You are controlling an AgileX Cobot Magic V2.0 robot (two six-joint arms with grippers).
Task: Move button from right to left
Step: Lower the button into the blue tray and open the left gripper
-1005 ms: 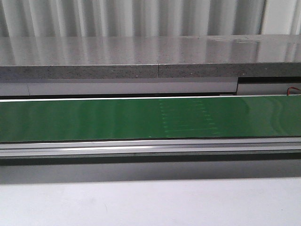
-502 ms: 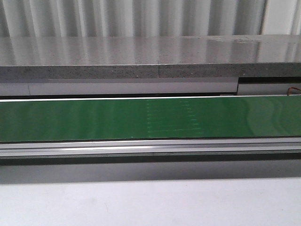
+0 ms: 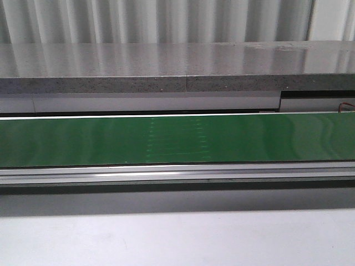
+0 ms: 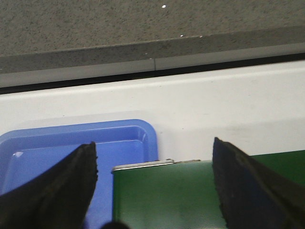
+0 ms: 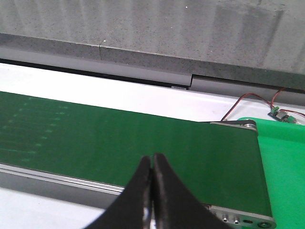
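The button is out of view in every frame. My left gripper (image 4: 155, 152) is open, its black fingers (image 4: 71, 181) spread wide over the left end of the green conveyor belt (image 4: 167, 195) and a blue tray (image 4: 119, 138). Nothing lies between them. My right gripper (image 5: 152, 160) is shut with nothing in it, its fingertips pressed together above the belt (image 5: 119, 138) near the belt's right end. Neither gripper shows in the front view, where the belt (image 3: 177, 138) runs bare from side to side.
A grey stone ledge (image 3: 166, 69) runs behind the belt. The belt's metal rail (image 3: 177, 173) lines its near edge. A green board (image 5: 286, 157) with red wires (image 5: 248, 102) lies past the belt's right end. White tabletop (image 3: 177, 238) lies in front.
The faint pattern of marks on the belt has drifted leftward in the front view, so the belt is running toward the left. No object has appeared on it.
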